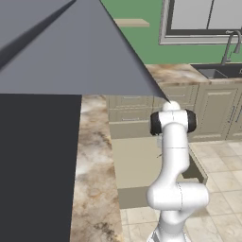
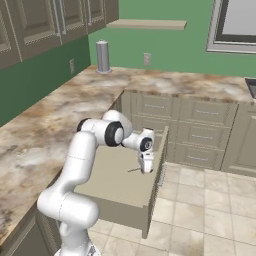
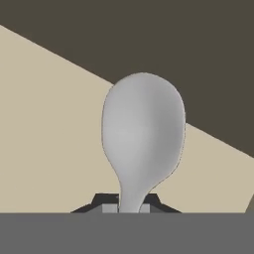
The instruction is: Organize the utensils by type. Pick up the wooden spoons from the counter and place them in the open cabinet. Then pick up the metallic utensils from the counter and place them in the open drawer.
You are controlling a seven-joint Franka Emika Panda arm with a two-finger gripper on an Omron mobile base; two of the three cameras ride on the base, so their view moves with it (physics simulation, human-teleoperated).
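Observation:
My gripper (image 2: 146, 168) hangs over the open drawer (image 2: 111, 176), pointing down, shut on the handle of a grey metal spoon (image 3: 143, 131). In the hand view the spoon's oval bowl sticks out past the fingertips (image 3: 106, 203), over the drawer's flat tan floor (image 3: 44, 129). In the left base view the arm stands in front of the drawer (image 1: 134, 160). The marbled counter (image 2: 45, 125) runs along the left. Dark panelled wall cabinet doors (image 2: 30, 25) hang above it. The wooden spoons are out of view.
A steel canister (image 2: 102, 56) stands in the counter's far corner under a bare tan wall shelf (image 2: 146, 23). A large dark grey panel (image 1: 56, 47) blocks the upper left. Sink and faucet (image 1: 227, 66) lie far right. Closed beige drawer fronts (image 2: 200, 135) and tiled floor (image 2: 200, 210) flank the drawer.

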